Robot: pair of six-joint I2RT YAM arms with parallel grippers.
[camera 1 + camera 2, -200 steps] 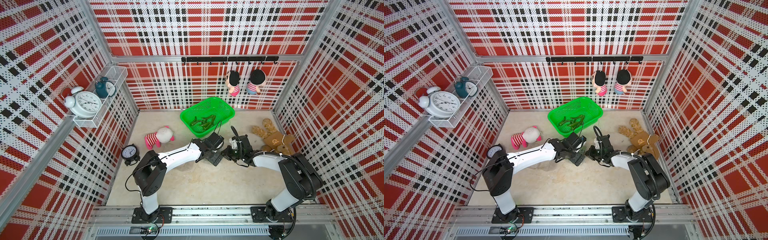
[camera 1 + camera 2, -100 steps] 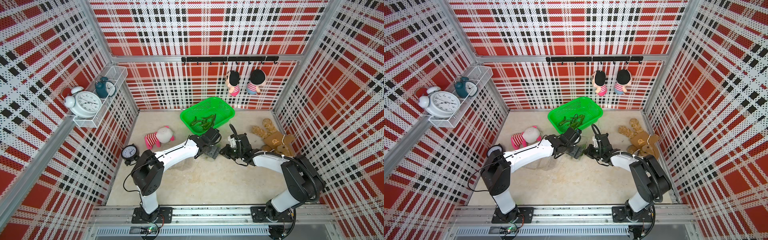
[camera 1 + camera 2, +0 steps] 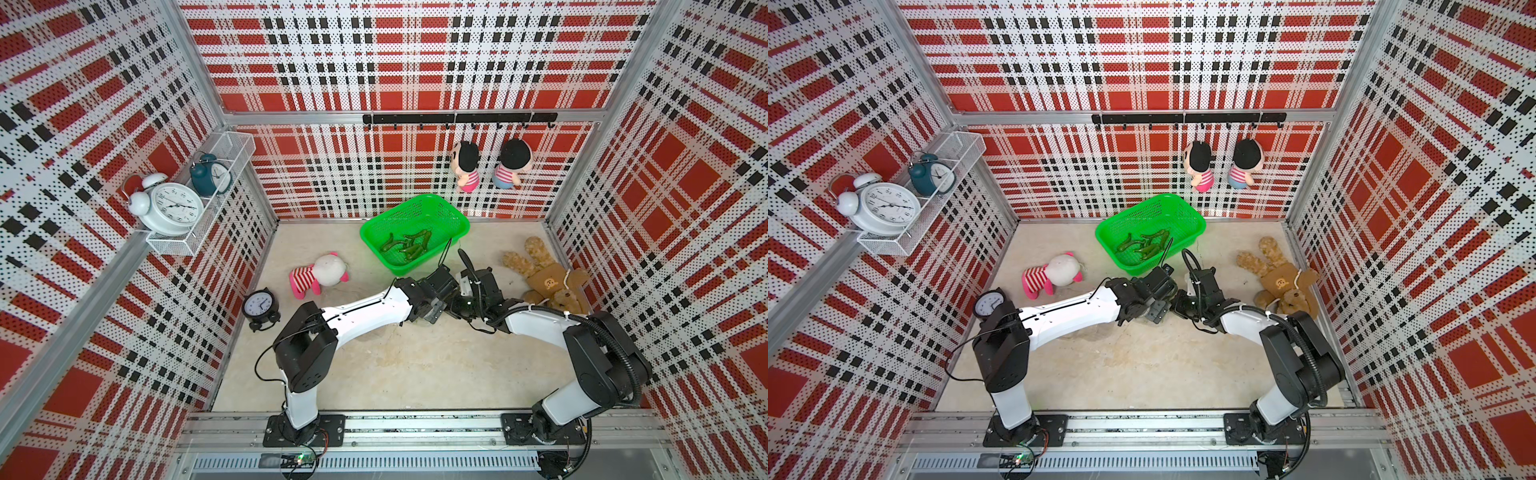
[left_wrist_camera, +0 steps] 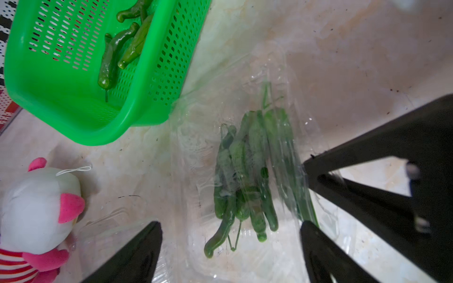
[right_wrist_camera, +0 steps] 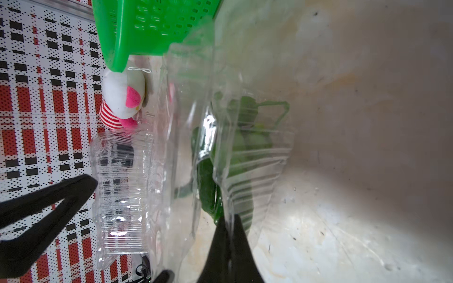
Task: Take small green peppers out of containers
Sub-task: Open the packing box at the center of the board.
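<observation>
The right gripper is pinched together on a thin flap of 1 clear container, which lies on the floor just beside the green basket and has a bunch of small green peppers inside. The left gripper hangs over that bunch, jaws spread wide and gripping nothing. The 2nd container lies near the plush toy, and loose peppers lie in the basket.
</observation>
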